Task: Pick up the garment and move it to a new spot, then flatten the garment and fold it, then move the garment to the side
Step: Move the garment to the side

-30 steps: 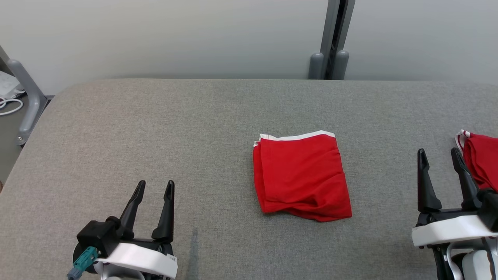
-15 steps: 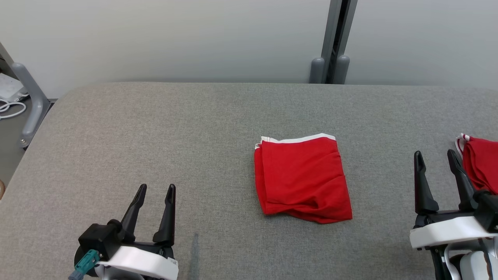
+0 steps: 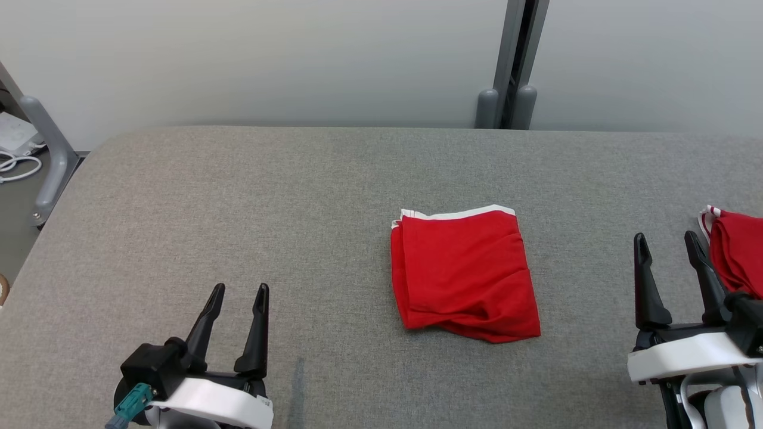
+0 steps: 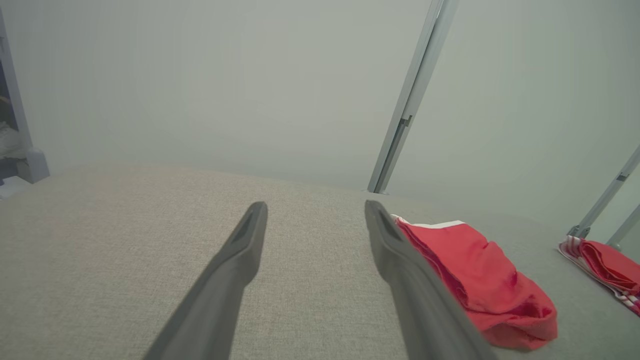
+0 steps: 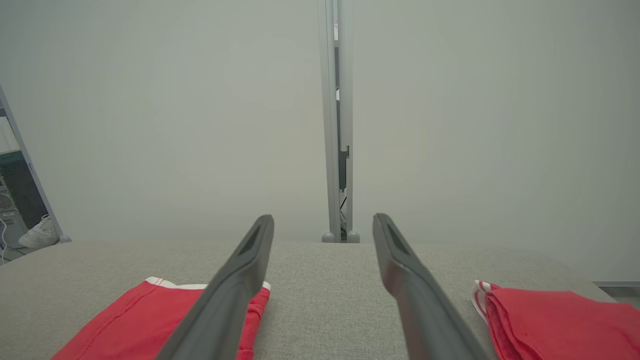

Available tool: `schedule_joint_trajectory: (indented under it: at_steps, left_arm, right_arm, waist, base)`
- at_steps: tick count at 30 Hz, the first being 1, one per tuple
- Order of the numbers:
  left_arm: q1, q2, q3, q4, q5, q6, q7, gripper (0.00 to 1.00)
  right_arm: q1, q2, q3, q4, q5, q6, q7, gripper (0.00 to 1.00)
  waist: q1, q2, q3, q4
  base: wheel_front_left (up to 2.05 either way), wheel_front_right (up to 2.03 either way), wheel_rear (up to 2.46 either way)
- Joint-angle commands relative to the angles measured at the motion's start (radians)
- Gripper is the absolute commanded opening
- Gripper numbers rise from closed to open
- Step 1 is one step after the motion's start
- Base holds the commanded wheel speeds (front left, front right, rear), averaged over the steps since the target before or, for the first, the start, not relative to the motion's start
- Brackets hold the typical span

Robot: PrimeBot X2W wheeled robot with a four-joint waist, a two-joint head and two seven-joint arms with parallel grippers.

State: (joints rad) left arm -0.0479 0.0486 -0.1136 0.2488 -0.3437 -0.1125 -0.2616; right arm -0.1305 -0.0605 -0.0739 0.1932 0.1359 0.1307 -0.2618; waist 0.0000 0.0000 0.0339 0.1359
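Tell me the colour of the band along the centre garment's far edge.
White band on the red garment; the head view shows it best.

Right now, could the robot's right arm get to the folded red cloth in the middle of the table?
Probably yes. The right gripper is open and empty, and only bare grey table lies between it and the folded red cloth. The second red cloth lies on its other side.
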Motion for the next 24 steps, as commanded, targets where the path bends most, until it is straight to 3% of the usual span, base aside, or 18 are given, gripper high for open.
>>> schedule_joint_trajectory:
  at_steps: [1,11,17,24]
  left_arm:
    - [0.004,0.005,0.003,0.001,0.004,0.001,-0.003,1.0]
    - [0.003,0.005,0.002,0.004,0.006,0.0,-0.003,1.0]
    - [-0.019,0.005,-0.012,0.002,-0.001,-0.002,-0.003,1.0]
    - [-0.05,0.005,-0.02,-0.009,-0.022,-0.001,-0.003,1.0]
  right_arm:
    - [0.008,-0.006,-0.001,0.0,0.004,0.0,-0.005,1.0]
    - [0.007,-0.002,-0.001,0.017,0.013,0.0,-0.005,1.0]
    - [-0.029,-0.008,0.05,0.113,0.065,0.0,0.001,1.0]
    - [-0.132,-0.092,0.169,0.191,0.203,0.0,0.122,1.0]
  waist:
    - [0.0,0.0,0.0,0.0]
    - [0.0,0.0,-0.001,0.005]
    - [0.0,0.0,0.024,0.025]
    - [0.0,0.0,0.101,0.062]
  base:
    - [0.0,0.0,0.0]
    - [0.0,0.0,0.0]
    - [0.0,0.0,0.0]
    - [0.0,0.0,0.0]
